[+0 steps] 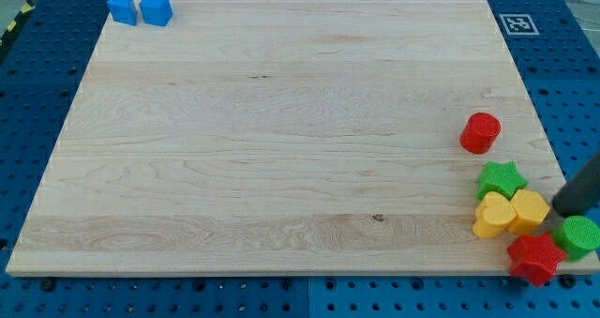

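Observation:
My tip (pixel 562 211) comes in from the view's right edge as a dark rod and ends at the board's lower right. It stands just right of the yellow block (pixel 531 209) and just above the green round block (pixel 577 234), close to both; whether it touches either I cannot tell. A yellow heart block (pixel 492 216) lies left of the yellow block. The green star (pixel 502 179) sits above the two yellow ones. A red star (pixel 535 257) lies at the board's bottom right corner. A red cylinder (pixel 480 132) stands apart, higher up.
Two blue blocks (pixel 121 7) (pixel 156 8) sit side by side at the wooden board's (pixel 281 140) top left corner. A black-and-white marker tag (pixel 517 23) lies off the board's top right corner, on the blue pegboard surround.

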Tool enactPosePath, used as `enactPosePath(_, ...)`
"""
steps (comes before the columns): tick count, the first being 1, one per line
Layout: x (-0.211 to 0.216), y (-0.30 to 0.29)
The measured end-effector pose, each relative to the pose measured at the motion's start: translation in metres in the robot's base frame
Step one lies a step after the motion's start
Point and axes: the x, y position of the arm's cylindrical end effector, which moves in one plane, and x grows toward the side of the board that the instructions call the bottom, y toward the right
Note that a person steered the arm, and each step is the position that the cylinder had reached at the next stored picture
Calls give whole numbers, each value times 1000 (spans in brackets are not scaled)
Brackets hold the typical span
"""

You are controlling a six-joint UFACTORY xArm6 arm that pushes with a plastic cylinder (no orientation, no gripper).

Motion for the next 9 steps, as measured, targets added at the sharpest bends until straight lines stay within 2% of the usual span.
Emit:
enactPosePath(2, -2, 53)
enactPosePath(3, 2, 52)
enactPosePath(4, 53, 46)
enactPosePath(5, 53, 46)
enactPosePath(6, 53, 31)
enactPosePath(8, 54, -51)
enactPosePath(9, 55, -74)
